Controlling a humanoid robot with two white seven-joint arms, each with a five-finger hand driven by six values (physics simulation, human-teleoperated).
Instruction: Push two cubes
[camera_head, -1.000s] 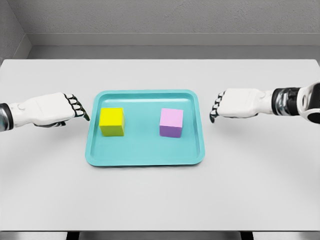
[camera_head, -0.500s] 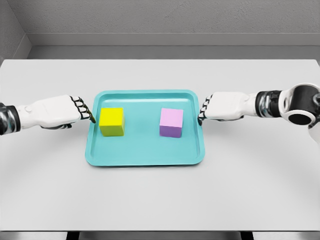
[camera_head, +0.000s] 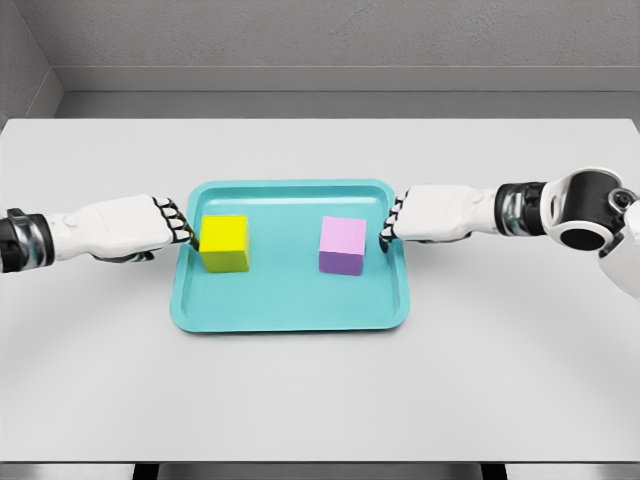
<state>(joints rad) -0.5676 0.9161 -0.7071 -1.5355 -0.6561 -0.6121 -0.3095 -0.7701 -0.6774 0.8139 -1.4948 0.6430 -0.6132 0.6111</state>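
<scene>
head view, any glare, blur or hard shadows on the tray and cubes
Head view: even, soft light with no glare on the tray; the yellow cube and pink cube are sharp with darker front faces and only faint shadows; the left hand and right hand also look crisp, with no motion blur.

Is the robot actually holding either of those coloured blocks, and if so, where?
No, nothing is held. The left hand has fingertips at the yellow cube; the right hand is short of the pink cube.
</scene>
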